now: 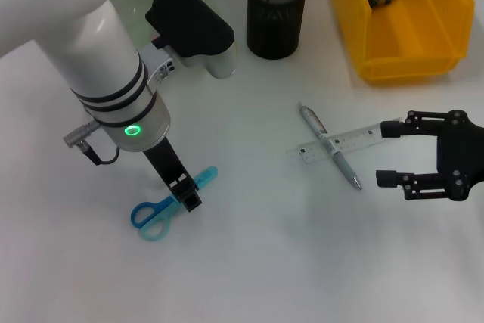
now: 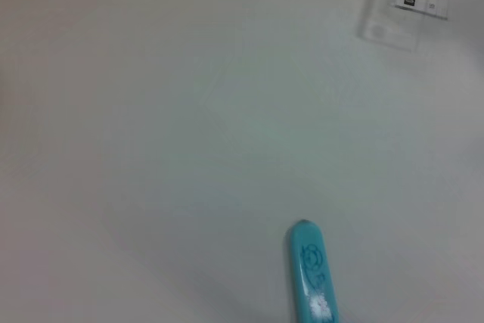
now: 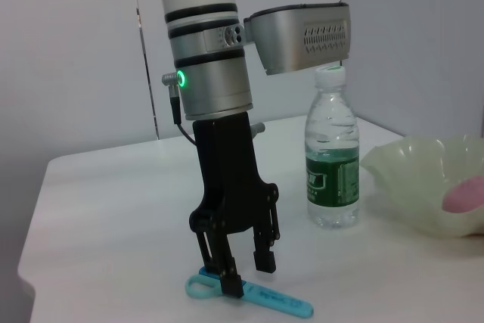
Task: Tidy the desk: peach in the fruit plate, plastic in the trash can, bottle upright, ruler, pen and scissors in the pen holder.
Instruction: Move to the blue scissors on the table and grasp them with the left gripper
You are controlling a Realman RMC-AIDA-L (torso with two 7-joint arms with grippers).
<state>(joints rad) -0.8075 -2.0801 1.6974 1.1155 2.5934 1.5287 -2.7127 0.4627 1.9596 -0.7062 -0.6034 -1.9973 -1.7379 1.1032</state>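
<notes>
While your left pincer [image 3: 246, 274] straddles the blue plastic scissors [image 1: 170, 203] lying on the white bench [image 1: 249, 262], fingers spread, seemingly not yet gripping, your right pincer [image 1: 387, 154] hovers released near the clear ruler [image 1: 349, 142].

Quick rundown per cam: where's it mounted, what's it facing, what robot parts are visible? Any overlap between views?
Head: on the robot's head, looking down at the desk; shows the left gripper over the scissors and the open right gripper near the ruler.
Left wrist: close over the desk; no robot parts visible.
Right wrist: faces the left gripper, the bottle behind.
Shared: all three show the scissors.
</notes>
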